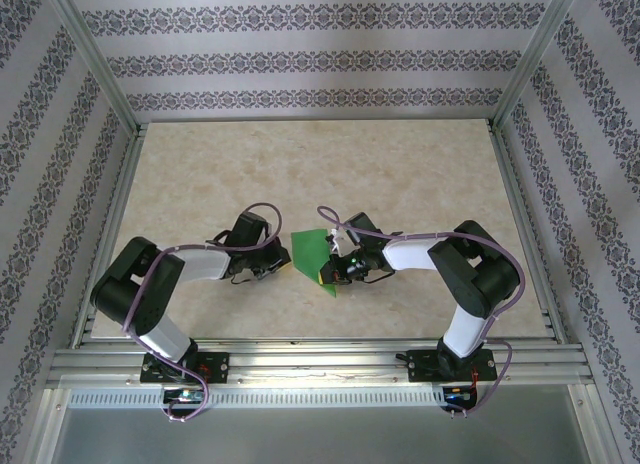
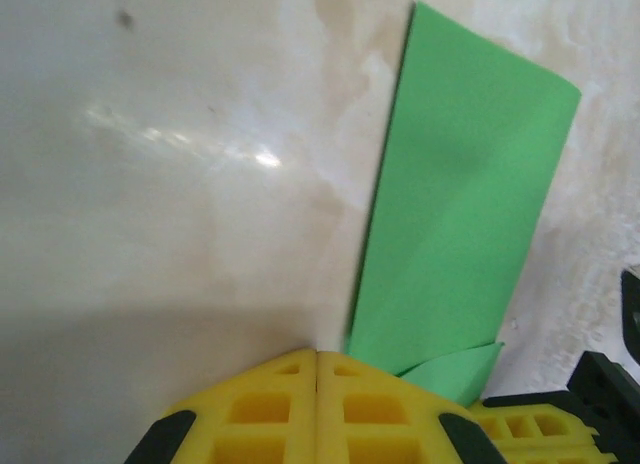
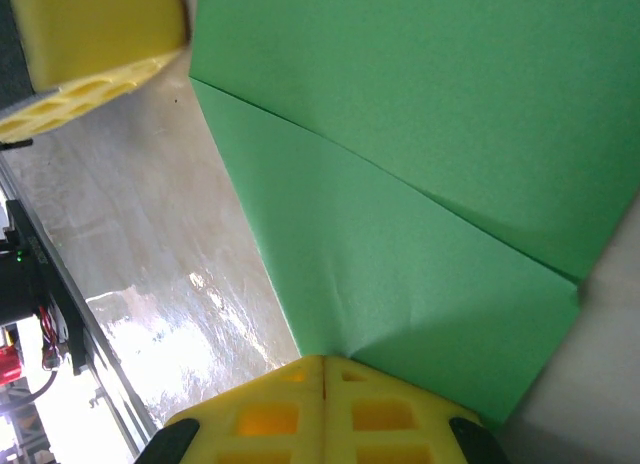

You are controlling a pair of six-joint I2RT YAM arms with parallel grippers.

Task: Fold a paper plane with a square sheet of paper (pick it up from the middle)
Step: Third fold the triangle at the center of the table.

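The square sheet of paper (image 1: 308, 250) is bright green and folded into an angular piece, not a slim dart. It lies at the table's middle between both grippers. In the left wrist view the paper (image 2: 460, 204) reaches away as a long strip with a small flap at its near end. My left gripper (image 2: 317, 360) is shut, its yellow fingertips together just left of the paper's edge, with nothing in their seam. My right gripper (image 3: 325, 360) is shut on the paper (image 3: 400, 164), which puckers at the fingertips and carries a diagonal crease. From above, the left gripper (image 1: 283, 267) and right gripper (image 1: 325, 277) almost meet.
The beige marbled table (image 1: 300, 164) has free room behind and to both sides of the arms. Metal frame rails (image 1: 300, 356) run along the near edge, and patterned walls close in the other sides. The left gripper's yellow finger (image 3: 90, 44) sits close to the paper's left edge.
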